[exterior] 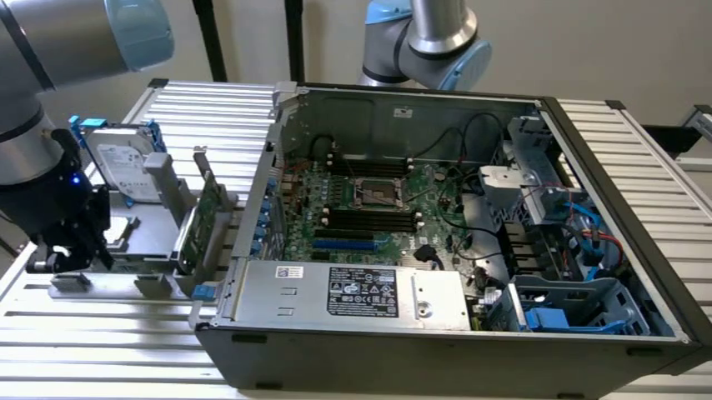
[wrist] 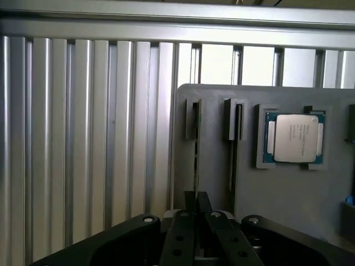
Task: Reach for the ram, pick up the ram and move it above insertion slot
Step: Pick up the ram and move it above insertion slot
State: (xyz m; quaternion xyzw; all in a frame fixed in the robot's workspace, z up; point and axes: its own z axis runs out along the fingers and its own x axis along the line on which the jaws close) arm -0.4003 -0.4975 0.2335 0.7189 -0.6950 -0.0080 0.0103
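Note:
Seen edge-on, the ram is a thin green stick standing in a slot of the grey holder. My gripper sits right over it, its black fingers drawn together on the stick's upper edge. In the exterior view the gripper is low at the holder's end towards that view's left, and it hides the ram there. The black insertion slots lie on the motherboard inside the open computer case, far off towards the exterior view's right.
A second stick stands in the neighbouring slot, and a processor lies beside it. A hard drive and an expansion card stand upright on the holder. The case wall rises between holder and motherboard. Another arm stands behind.

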